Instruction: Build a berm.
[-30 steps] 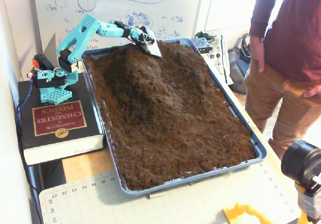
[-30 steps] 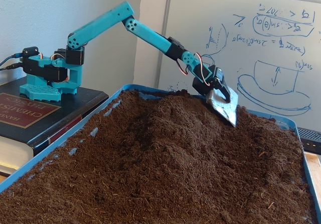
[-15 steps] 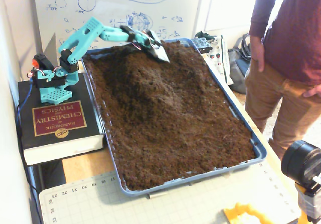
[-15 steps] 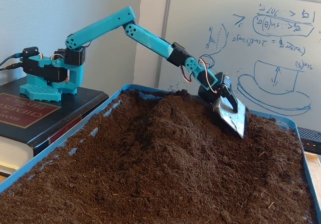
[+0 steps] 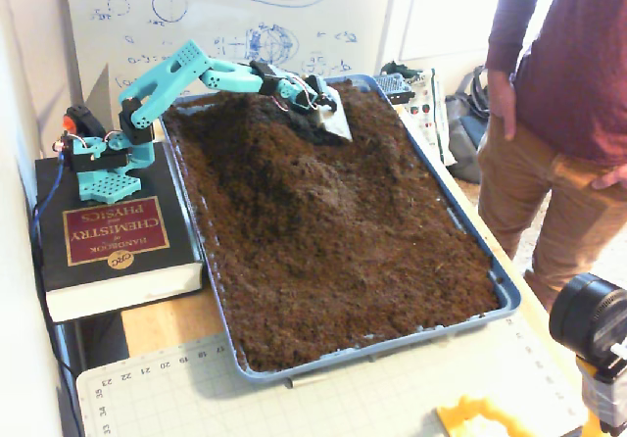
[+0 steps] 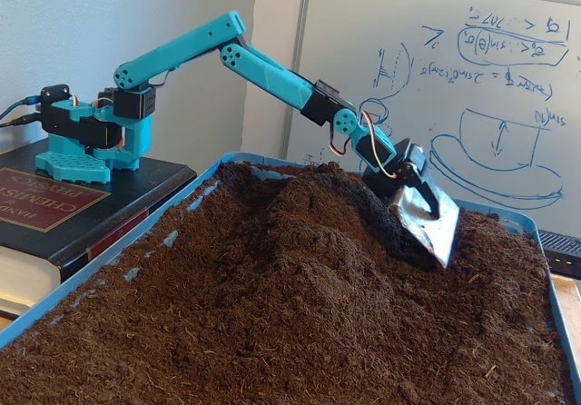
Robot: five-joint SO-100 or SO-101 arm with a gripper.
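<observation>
Soil forms the berm (image 5: 284,163), a ridge running lengthwise from the tray's (image 5: 470,231) far corner near the arm's base. The gripper (image 6: 427,219), carrying a metal scoop blade (image 5: 331,114), digs just right of the crest in both fixed views. Whether its jaws are parted cannot be told.

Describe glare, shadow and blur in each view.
High fixed view: blown-out daylight at top right, the blade glares pale, overall soft. Low fixed view: even light, the blade shines dully, dark shadow beneath it against the berm, foreground soil slightly soft.
</observation>
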